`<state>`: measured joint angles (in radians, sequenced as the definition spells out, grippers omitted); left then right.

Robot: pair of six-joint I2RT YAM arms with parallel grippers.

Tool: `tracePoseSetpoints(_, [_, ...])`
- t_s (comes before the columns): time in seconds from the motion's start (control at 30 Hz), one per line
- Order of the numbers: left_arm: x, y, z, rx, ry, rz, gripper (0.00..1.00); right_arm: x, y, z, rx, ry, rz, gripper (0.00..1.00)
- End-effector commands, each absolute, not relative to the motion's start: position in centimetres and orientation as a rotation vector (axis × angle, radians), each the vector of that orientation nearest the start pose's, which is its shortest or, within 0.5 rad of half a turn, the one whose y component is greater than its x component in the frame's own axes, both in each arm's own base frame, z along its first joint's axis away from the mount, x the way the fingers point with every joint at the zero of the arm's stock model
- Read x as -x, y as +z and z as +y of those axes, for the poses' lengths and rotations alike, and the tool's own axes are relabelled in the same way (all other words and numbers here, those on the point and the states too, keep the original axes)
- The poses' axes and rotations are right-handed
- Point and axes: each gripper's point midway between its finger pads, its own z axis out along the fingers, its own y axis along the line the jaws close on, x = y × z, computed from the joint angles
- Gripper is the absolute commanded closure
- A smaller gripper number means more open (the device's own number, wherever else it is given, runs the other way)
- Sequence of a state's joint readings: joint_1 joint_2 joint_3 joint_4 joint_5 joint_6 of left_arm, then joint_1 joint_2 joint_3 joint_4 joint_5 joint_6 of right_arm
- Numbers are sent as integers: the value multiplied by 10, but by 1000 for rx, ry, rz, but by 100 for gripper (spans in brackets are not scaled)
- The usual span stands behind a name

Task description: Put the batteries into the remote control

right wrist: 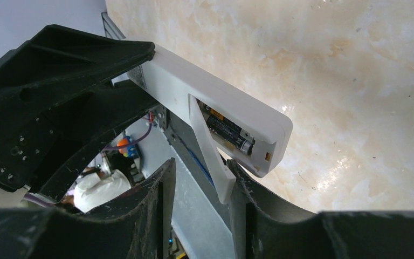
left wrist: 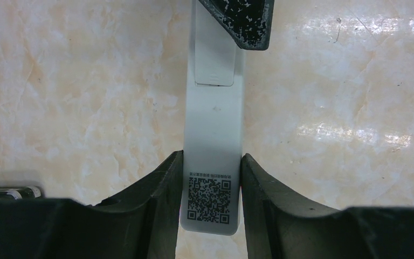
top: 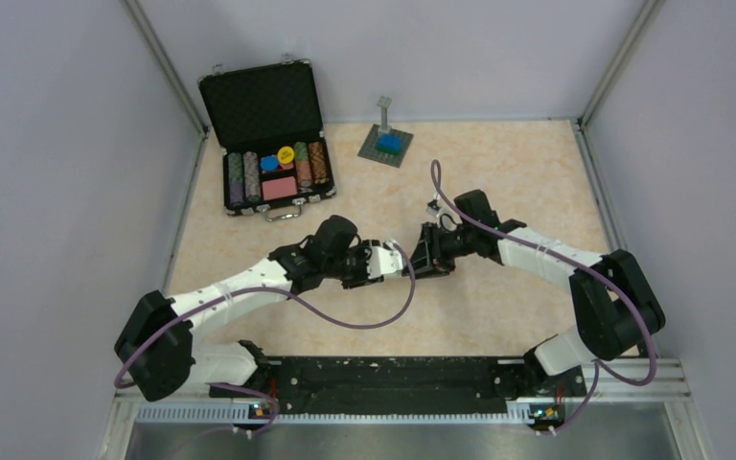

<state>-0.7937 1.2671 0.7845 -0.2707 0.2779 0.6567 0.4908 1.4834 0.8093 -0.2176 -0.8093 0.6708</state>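
Observation:
My left gripper [top: 386, 262] [left wrist: 210, 162] is shut on the QR-code end of the white remote control [left wrist: 214, 124] [right wrist: 215, 91] and holds it above the table. The remote's battery bay is open, and a dark battery [right wrist: 227, 132] with a silver tip lies inside it. The small white cover plate [right wrist: 214, 156] [left wrist: 214, 65] hangs tilted off the bay. My right gripper [top: 425, 259] [right wrist: 202, 172] is open at the remote's far end. Its right finger [right wrist: 248, 199] touches the cover plate. A dark cylinder with a light band [left wrist: 19, 192] lies at the left wrist view's lower left; I cannot tell what it is.
An open black case [top: 266, 101] of poker chips stands at the back left. A grey baseplate [top: 376, 151] with a blue brick and a post sits at the back centre. Grey walls close in the beige table [top: 508, 172] on three sides.

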Motion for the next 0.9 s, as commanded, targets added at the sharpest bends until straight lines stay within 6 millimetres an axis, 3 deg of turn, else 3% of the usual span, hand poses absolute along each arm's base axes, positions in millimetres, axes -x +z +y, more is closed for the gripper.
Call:
tracePoseSetpoints(0.0, [-226,126,-273,-1615,-428,1568,100,-209,126,274,215,1435,2608,60])
tracePoseSetpoints(0.87, [-222,132,-275,-1619,-454,1566,100,-220,125,253,179,1331,2625,53])
